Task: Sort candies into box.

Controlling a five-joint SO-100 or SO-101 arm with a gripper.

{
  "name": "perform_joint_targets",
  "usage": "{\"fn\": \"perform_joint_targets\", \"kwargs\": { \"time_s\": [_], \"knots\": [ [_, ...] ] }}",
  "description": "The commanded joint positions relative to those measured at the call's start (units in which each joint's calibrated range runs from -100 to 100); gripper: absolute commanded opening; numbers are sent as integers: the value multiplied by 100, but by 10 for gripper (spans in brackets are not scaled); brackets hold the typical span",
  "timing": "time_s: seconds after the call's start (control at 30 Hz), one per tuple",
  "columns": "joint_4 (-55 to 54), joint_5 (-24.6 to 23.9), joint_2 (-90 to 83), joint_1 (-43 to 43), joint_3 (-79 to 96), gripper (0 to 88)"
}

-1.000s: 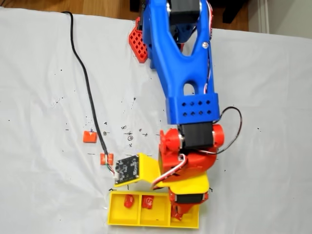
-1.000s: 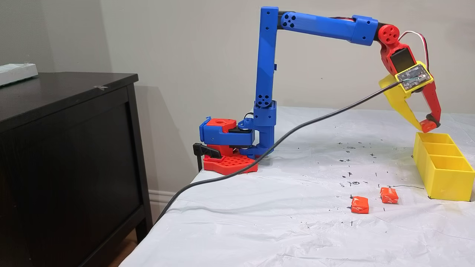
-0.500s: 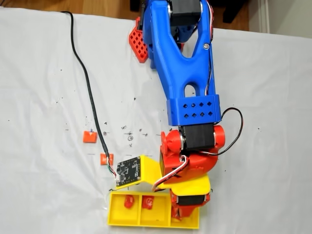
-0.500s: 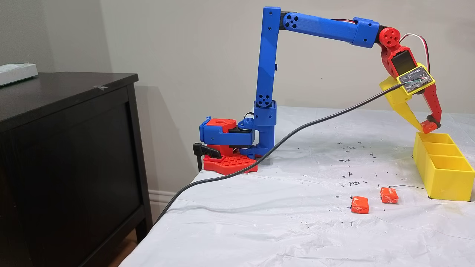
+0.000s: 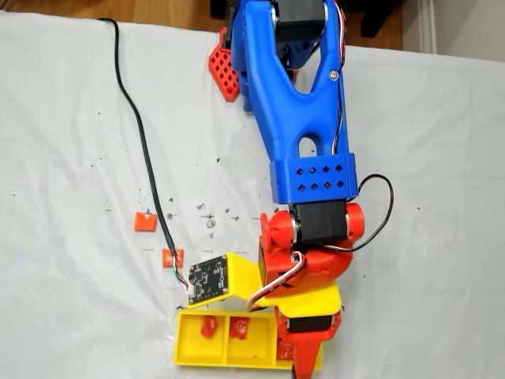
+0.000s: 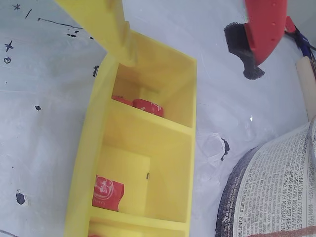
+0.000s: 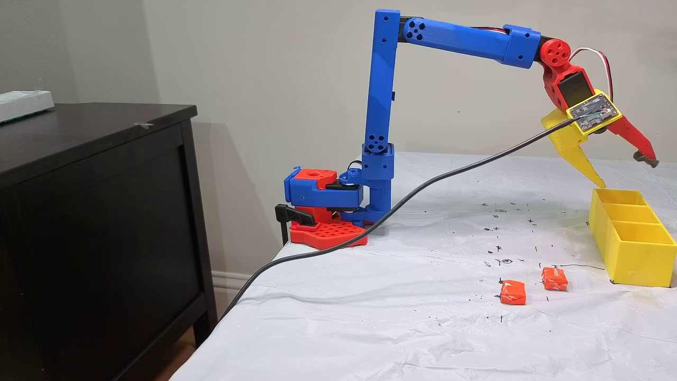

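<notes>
Drop step over the box (image 7: pixel 632 248), pincer (image 7: pixel 627 172) wide & empty.
Your pincer hangs above the far compartment; candies lie inside the box (image 6: pixel 147 106), (image 6: pixel 107 192). Two candies (image 7: pixel 513 292), (image 7: pixel 554 279) wait on the worktop (image 7: pixel 370 317) just beside the box. Next, I think: lift, swing to them, descend w/ pincer wide.

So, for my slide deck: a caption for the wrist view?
Open pincer above the yellow box, candies already lying in its compartments.
</notes>
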Motion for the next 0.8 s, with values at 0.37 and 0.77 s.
{"fn": "perform_joint_targets", "kwargs": {
  "time_s": [0.37, 0.77],
  "knots": [
    [1004, 361, -1255, 408, -283, 2],
    [1937, 1148, -1501, 1559, -9, 2]
  ]
}}
